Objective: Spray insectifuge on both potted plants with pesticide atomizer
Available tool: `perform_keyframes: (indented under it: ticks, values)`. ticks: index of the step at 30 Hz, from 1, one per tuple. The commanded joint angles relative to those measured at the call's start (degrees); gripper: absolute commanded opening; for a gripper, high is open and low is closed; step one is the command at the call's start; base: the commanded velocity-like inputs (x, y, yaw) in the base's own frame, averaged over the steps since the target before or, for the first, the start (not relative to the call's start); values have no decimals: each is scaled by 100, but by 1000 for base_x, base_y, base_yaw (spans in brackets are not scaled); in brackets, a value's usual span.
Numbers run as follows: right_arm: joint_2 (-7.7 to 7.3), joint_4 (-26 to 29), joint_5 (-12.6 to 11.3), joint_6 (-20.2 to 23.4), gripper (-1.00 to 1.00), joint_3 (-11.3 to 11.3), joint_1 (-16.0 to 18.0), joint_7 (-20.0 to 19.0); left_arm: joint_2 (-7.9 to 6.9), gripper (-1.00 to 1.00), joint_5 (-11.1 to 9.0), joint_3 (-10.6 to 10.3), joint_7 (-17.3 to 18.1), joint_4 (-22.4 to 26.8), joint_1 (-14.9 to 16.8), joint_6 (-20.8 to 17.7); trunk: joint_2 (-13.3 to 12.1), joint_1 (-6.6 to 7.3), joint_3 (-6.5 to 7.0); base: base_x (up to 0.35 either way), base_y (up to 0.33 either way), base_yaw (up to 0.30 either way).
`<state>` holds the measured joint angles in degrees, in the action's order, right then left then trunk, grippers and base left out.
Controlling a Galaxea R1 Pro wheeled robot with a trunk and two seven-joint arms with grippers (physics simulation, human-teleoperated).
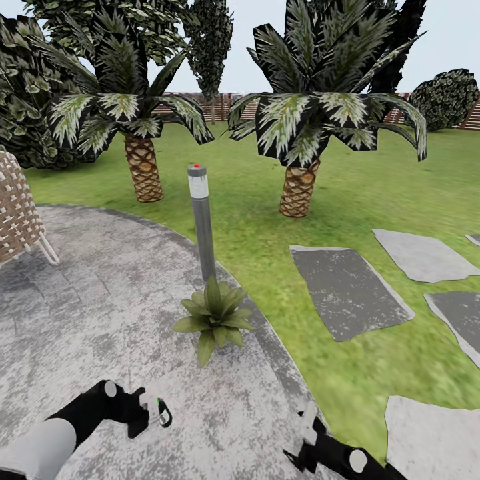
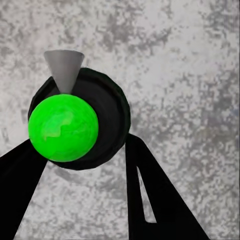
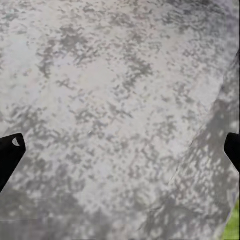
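Low left in the frame, the left gripper (image 1: 148, 413) pinches the pesticide atomizer (image 1: 162, 412), white label showing; the right gripper (image 1: 308, 433) is spread, fully in view.

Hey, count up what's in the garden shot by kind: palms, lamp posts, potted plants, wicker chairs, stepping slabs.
Scaly-trunked palms: 2
Grey bollard lamp post: 1
Low green-leaved potted plant: 1
Woven wicker chair: 1
Flat grey stepping slabs: 5
Total: 10
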<state>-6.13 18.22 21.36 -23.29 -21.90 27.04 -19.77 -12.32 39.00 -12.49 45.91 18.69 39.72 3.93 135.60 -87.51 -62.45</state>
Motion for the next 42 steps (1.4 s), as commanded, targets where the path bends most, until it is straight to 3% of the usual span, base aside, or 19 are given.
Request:
perform_keyframes:
  ticks: [1, 4, 5, 6, 8, 11, 12, 14, 19, 26, 29, 31, 32, 34, 37, 42]
  values:
    - [-15, -408, 30, -24, 100, 17, 4, 689, 5, -100, -9, 240, -93, 0, 0, 9, 2, 1, -4, 0, 0, 0]
    - [21, -1292, -203, -26, 100, 11, -2, 2523, 9, -100, -221, 1077, -196, 3, 6, -383, 2, 1, -4, 0, 0, 0]
    - [28, -1424, -367, -26, 100, 14, -7, 2861, 7, -100, -255, 1283, -203, 15, 7, -562, 2, 1, -4, 0, 0, 0]
    - [41, -1535, -733, -26, 100, 20, -15, 3192, 4, -100, -284, 1546, -208, 36, 20, -839, 2, 1, -4, 0, 0, 0]
    - [42, -1624, -1861, -26, 100, 89, -22, 3454, 8, -100, -306, 1825, -213, 67, 60, -1316, 2, 1, -4, 0, 0, 0]
    - [0, -1661, -3260, -25, 100, 125, -30, 3534, 4, -100, -316, 1916, -193, 81, 106, -1910, 2, 1, -4, 0, 0, 0]
    - [-17, -1667, -3580, -26, 100, 129, -40, 3542, 7, -100, -320, 1927, -189, 85, 158, -2162, 2, 1, -4, 0, 0, 0]
    - [-30, -1671, -3861, -24, 100, 132, -68, 3546, 18, -100, -326, 1938, -182, 90, 254, -2559, 2, 1, -4, 0, 0, 0]
    - [-37, -1673, -3989, -26, 100, 133, -86, 3509, 50, -100, -338, 1944, -164, 422, 517, -3476, 2, 1, -4, 0, 0, 0]
    - [-6, -1656, -4016, -26, 100, 126, -90, 3547, 90, -100, -309, 1868, -123, 601, 533, -4137, 2, 1, -4, 0, 0, 0]
    - [2, -1655, -4024, -33, 100, 126, -88, 3550, 73, -100, -255, 1786, 478, 614, 628, -4677, 2, 1, -4, 0, 0, 0]
    - [-1, -1655, -4025, -34, 100, 125, -89, 3550, 28, -100, -102, 1537, 1056, 617, 749, -4793, 2, 1, -4, 0, 0, 0]
    - [-2, -1655, -4026, -35, 100, 126, -88, 3550, 14, -100, 63, 1288, 1436, 621, 844, -4830, 2, 1, -4, 0, 0, 0]
    - [-8, -1655, -4026, -35, 100, 130, -90, 3550, 40, -100, 261, 1040, 1735, 660, 903, -4849, 2, 1, -4, 0, 0, 0]
    - [-24, -1661, -4020, -35, 100, 133, -90, 3546, 88, -100, 498, 899, 1875, 862, 927, -4887, 2, 1, -4, 32, 0, 0]
    - [-28, -1664, -4009, -35, 100, 128, -88, 3542, 106, -100, 545, 873, 1902, 1036, 932, -5365, 2, 1, -4, 274, 0, 0]
